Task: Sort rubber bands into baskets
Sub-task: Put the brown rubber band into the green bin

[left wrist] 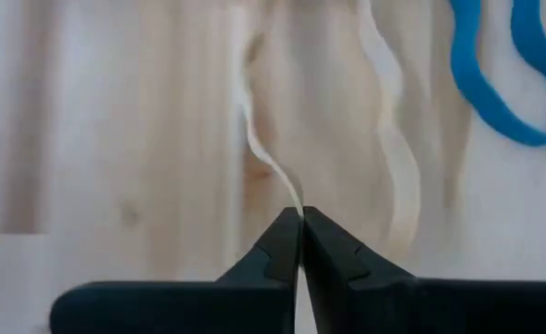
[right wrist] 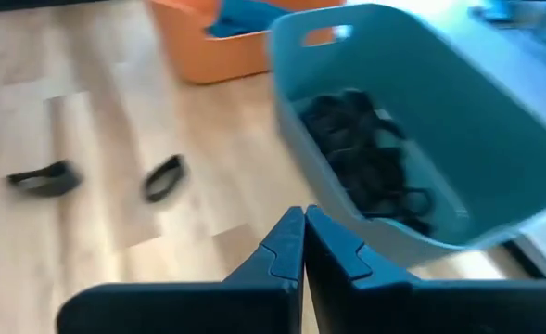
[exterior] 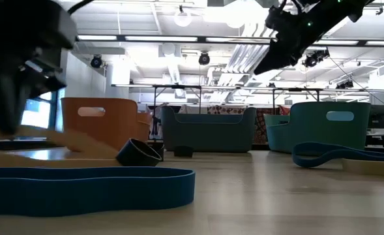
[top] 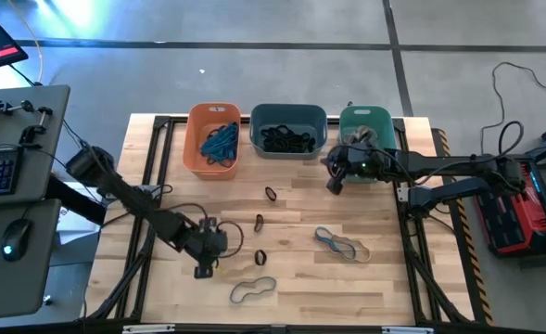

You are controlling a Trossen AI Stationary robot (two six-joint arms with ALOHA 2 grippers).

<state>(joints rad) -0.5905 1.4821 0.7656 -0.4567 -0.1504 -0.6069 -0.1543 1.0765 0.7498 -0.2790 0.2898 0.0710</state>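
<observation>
Three baskets stand in a row at the table's far side: orange (top: 213,139) with blue rubber bands, slate (top: 288,130) with black bands (right wrist: 370,172), and teal (top: 365,125). Loose bands lie flat on the wood: three black ones (top: 260,223), a blue and tan pair (top: 340,245), and a blue loop (top: 254,290). My left gripper (top: 201,270) is low near the table's front left, shut on a tan band (left wrist: 263,139). A blue band (left wrist: 495,83) lies beside that band. My right gripper (top: 333,184) hangs shut and empty, above the table in front of the slate and teal baskets. My left gripper pinches one strand of the tan band (left wrist: 294,200) between its two fingertips, coming steeply from above. The loop's other strand (left wrist: 398,158) lies slack on the wood beyond the fingers.
The wooden table has a dark frame along its edges (top: 152,148). A desk with a keyboard and mouse (top: 13,167) stands beyond the left edge. A red and black device (top: 518,209) sits off the right edge. In the low view a blue band (exterior: 87,189) lies close in front.
</observation>
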